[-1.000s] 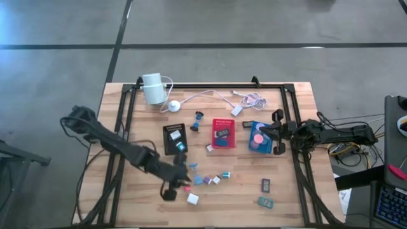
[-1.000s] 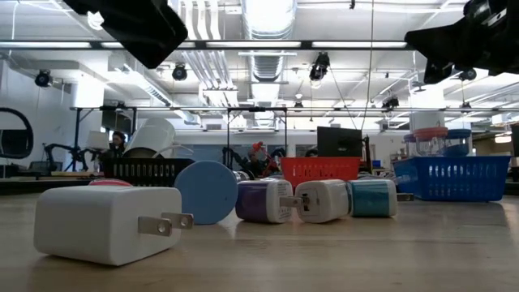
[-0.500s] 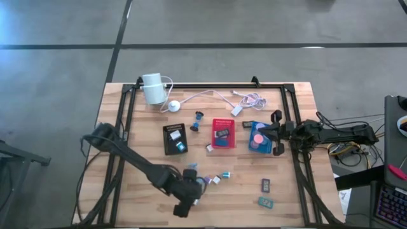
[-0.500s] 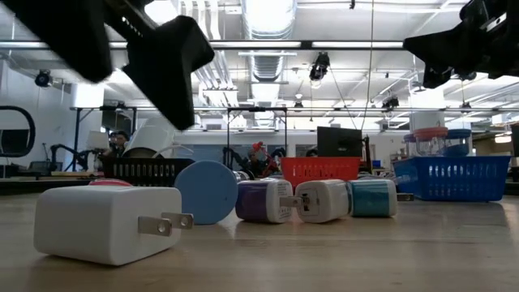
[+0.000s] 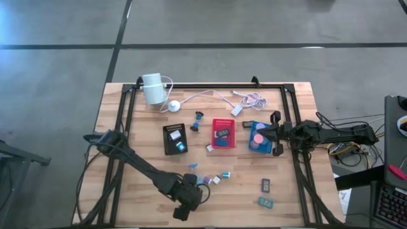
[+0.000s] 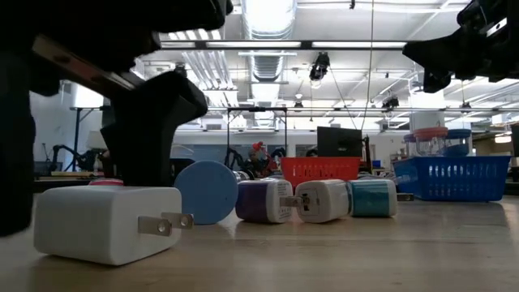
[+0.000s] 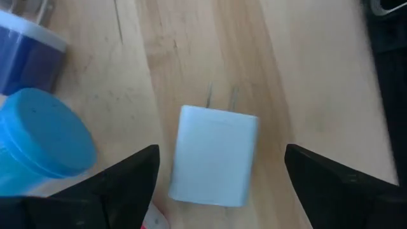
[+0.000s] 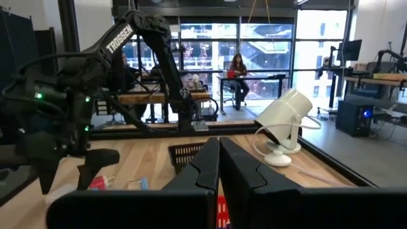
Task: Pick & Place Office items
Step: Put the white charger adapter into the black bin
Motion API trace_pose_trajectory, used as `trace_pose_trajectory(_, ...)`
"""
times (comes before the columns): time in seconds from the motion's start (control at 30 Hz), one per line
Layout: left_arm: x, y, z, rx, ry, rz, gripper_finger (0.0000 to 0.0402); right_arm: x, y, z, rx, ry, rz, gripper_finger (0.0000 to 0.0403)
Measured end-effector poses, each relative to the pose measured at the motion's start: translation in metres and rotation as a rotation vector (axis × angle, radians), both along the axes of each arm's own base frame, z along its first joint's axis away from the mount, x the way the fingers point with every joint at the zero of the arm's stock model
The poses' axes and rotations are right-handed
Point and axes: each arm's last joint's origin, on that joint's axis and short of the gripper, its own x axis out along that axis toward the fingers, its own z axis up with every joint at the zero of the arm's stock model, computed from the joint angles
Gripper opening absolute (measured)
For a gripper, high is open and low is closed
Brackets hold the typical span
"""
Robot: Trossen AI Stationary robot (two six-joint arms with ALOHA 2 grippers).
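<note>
The left pincer (image 7: 219,175) has come down low over the white plug block (image 7: 213,156) near the front of the worktop (image 5: 127,184), at about 7 o'clock from the red tray (image 5: 223,133). A second ago it was higher up and off to the side, with its fingers nearly together. Now its fingers (image 7: 121,178) are spread wide, one on each side of the white plug block, and they do not touch it yet. The block lies flat on the wood with its two metal prongs pointing away from the pincer.

I think this means the pick is about to begin: the pincer is lined up and only needs to drop a little and squeeze.

A blue round disc (image 7: 38,137) sits just beside the block, so the finger on that side could bump it.

The right pincer (image 5: 273,133) waits at 3 o'clock, by the blue tray (image 5: 259,126), with its fingers (image 8: 210,166) pressed together and holding nothing
</note>
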Motion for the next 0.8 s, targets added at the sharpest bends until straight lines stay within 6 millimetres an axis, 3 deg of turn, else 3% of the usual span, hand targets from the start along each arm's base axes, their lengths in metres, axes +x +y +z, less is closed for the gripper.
trace_pose_trajectory(0.43,0.0014,-0.0003,-0.0082,0.022,0.003,-0.015,0.0322,0.0006,0.0,-0.0023,0.015,0.023,0.002,0.0008)
trace_pose_trajectory(0.6,0.002,-0.0006,-0.0075,0.018,-0.005,-0.017,0.0269,0.002,0.0001,-0.0042,0.021,0.044,0.003,0.0008)
trace_pose_trajectory(0.8,0.003,-0.0026,-0.0066,-0.018,-0.009,-0.05,0.0175,0.0033,0.0,-0.0057,0.018,0.062,0.001,0.0008)
